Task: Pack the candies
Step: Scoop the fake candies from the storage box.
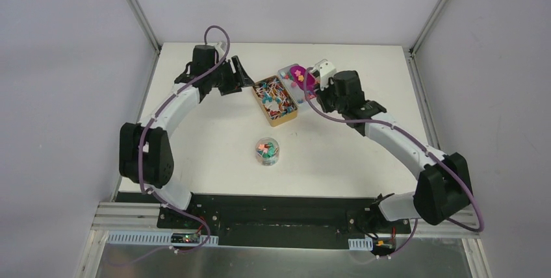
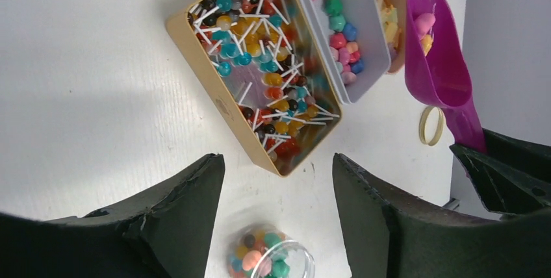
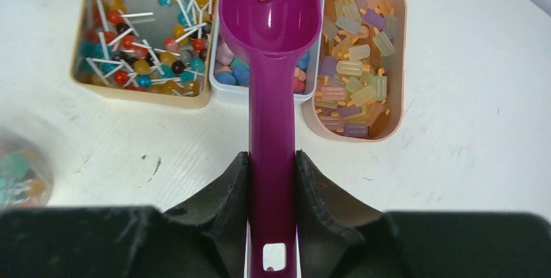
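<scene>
Beside the tan rectangular tin [image 2: 224, 104] of bright stick candies [image 2: 260, 57], right gripper [image 3: 271, 161] clamps magenta plastic scoop [image 3: 271, 44]; left gripper [image 2: 278, 161] gapes empty.

The candies [image 2: 273, 80] were red, blue, yellow and pink; the scoop [image 3: 271, 115] was magenta; the worktop [image 1: 214, 141] was white.

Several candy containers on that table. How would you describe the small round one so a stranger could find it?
On the white table, find the gold tin of lollipops near the far edge. Nearer the arm bases, alone in the middle, stands a small clear jar. It is the only round, see-through container, holding mixed candies, touching nothing.
</scene>
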{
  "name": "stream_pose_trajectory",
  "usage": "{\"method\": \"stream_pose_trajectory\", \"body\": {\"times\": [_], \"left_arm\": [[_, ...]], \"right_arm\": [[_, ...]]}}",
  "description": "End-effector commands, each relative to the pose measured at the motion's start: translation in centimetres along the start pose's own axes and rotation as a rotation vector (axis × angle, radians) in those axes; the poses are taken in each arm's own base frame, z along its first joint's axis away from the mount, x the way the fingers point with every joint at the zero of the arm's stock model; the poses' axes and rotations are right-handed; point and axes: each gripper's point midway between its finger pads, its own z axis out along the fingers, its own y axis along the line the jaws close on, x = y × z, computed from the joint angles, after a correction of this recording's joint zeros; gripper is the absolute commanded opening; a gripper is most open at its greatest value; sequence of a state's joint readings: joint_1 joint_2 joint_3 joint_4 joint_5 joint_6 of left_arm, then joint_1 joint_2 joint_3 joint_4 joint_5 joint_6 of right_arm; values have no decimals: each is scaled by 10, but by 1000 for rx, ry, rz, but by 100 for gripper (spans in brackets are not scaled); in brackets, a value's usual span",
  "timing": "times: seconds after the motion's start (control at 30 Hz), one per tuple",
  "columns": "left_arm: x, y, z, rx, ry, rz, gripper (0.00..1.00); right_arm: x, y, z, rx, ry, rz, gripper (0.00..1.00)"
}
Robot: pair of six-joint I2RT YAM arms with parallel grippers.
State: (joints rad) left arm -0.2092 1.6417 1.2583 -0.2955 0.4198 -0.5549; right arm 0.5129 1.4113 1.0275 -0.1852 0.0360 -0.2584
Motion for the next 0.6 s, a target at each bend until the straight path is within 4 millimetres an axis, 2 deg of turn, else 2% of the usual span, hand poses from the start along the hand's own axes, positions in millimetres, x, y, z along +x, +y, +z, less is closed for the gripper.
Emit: {"method": "stream_pose_trajectory", "body": {"times": [0.0, 0.2, 0.3, 0.43, 0.57], "left_arm": [[-19, -30, -45, 34, -93, 113, 68], [-14, -41, -83, 47, -158, 171, 72], [-9, -43, -96, 49, -174, 196, 73], [-3, -40, -113, 26, -199, 229, 78], [2, -27, -127, -35, -246, 259, 80]], "right_arm": [[-21, 10, -35, -81, -88, -47, 0], [-12, 30, -68, -165, -66, -97, 0], [-15, 39, -84, -180, -85, -116, 0], [-11, 64, -101, -255, -83, -172, 0], [-4, 84, -112, -281, -61, -256, 0]]}}
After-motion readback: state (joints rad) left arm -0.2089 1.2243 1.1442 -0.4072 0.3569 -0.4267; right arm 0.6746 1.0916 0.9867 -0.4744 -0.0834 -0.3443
